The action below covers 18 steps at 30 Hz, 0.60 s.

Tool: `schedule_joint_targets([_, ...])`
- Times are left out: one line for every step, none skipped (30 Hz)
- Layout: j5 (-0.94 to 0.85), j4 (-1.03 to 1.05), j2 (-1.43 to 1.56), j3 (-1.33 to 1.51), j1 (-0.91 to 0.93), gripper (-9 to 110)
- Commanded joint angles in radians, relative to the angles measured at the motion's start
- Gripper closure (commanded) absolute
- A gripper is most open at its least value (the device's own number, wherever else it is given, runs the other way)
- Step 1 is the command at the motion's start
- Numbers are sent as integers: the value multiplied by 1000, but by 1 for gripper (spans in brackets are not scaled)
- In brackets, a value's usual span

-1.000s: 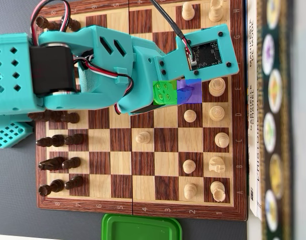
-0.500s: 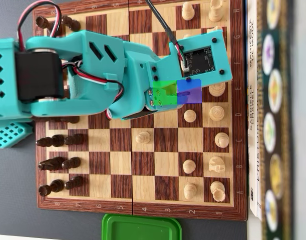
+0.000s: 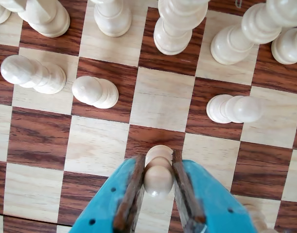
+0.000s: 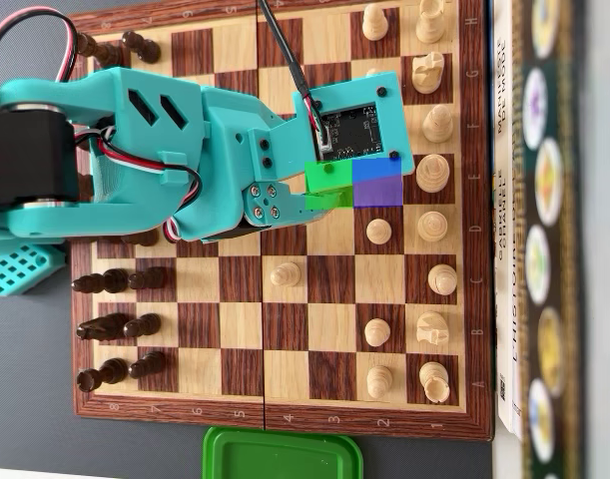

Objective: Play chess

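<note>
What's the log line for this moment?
gripper: shut on white pawn | pawn: between fingers, over chessboard | phase: moving piece

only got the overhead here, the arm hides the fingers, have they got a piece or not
Observer: Yes. In the wrist view the fingers are shut on a white pawn, one on each side of it.
Operator: anything on the square straight ahead of it
Observer: No. The light square ahead holds no piece. The left pawn and the right pawn stand on the dark squares beside it.
</note>
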Motion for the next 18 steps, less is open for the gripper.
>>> schedule_joint_targets([32, -2, 58, 12, -2, 96])
schedule_joint_targets([34, -2, 64, 20, -3, 96])
schedule_joint_targets([35, -2, 67, 26, -5, 96])
schedule_joint_targets([35, -3, 69, 31, -6, 96])
schedule_joint_targets([35, -3, 69, 34, -8, 96])
schedule_joint_targets([35, -3, 69, 35, -12, 96])
schedule_joint_targets([41, -3, 66, 35, -15, 96])
schedule_joint_targets([57, -3, 64, 35, -18, 96])
schedule_joint_targets([66, -3, 64, 35, -28, 96])
schedule_joint_targets([77, -5, 63, 35, -37, 96])
schedule_joint_targets([77, -6, 63, 34, -40, 96])
schedule_joint_targets([77, -8, 61, 32, -41, 96])
schedule_joint_targets([77, -11, 60, 32, -41, 96])
schedule_joint_targets([77, -11, 60, 29, -41, 96])
schedule_joint_targets([77, -12, 58, 29, -40, 96])
schedule_joint_targets([77, -12, 58, 29, -40, 96])
schedule_joint_targets([77, -12, 57, 29, -40, 96])
schedule_joint_targets([77, -14, 51, 26, -40, 96])
